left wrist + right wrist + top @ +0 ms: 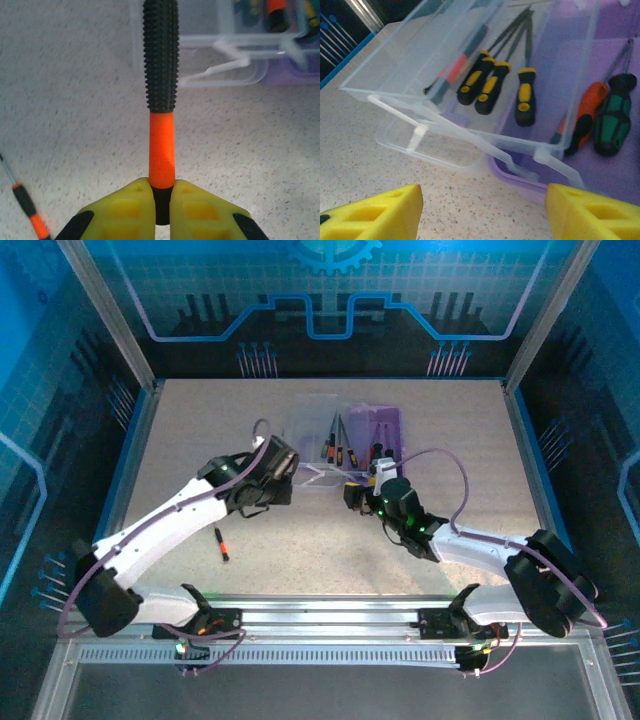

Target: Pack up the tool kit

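Toward the far side of the table (180,440) sits the case (385,425), its clear lid (312,425) open to the left of the purple base. Just left of the case's near corner, my left gripper (162,212) is clamped tight on a screwdriver (161,75), gripping the black collar below its orange band. The knurled black handle points away toward the lid. Just in front of the case, my right gripper (482,215) hangs with its yellow fingers (370,215) spread wide and nothing between them, facing the lid's near edge. Through the clear plastic I see four yellow-black drivers (492,87) side by side; whether they lie in the lid or under it I cannot tell. Right of them, on the purple floor of the case, an orange driver (585,112) and a green driver (612,120) lie touching. Well to the near left of the case, a spare driver (221,543) lies alone on the table.
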